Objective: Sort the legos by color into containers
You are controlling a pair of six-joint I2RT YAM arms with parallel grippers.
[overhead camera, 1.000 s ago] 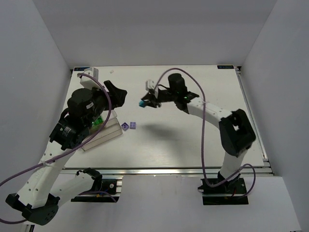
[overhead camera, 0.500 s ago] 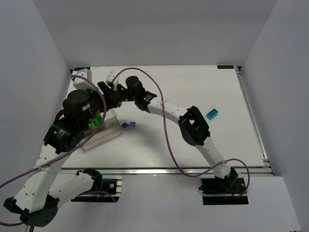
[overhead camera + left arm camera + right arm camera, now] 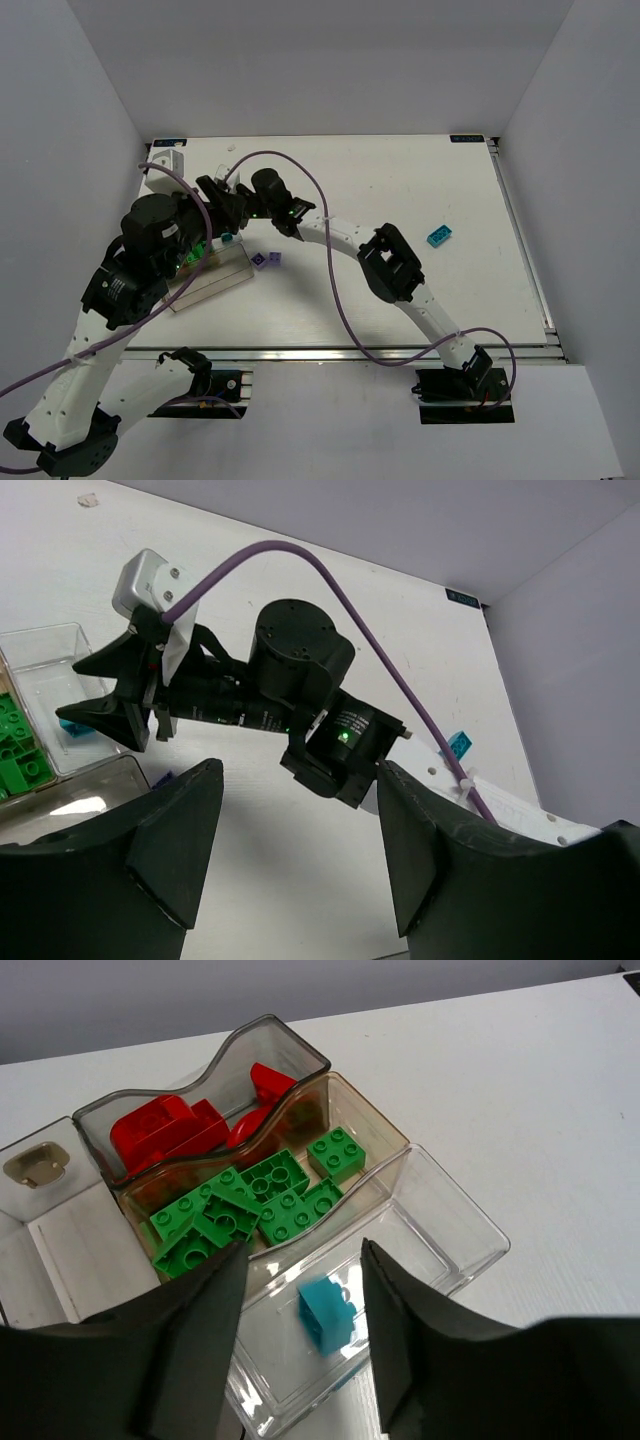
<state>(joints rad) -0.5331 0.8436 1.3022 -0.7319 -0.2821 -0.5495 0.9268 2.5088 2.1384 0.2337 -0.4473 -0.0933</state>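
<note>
While right tool [image 3: 302,1246] hangs open | teal brick [image 3: 327,1315] lies below between its jaws, inside clear box [image 3: 472,1242] | left tool [image 3: 300,770] open

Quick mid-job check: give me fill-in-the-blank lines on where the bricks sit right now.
The clear plastic box's middle compartment holds only ___ studded bricks.
One ___ brick lies alone in its compartment.
Two small ___ bricks lie on the white table beside the box.
The right gripper above the box is ___.
Missing: green; teal-blue; light purple; open.
</note>
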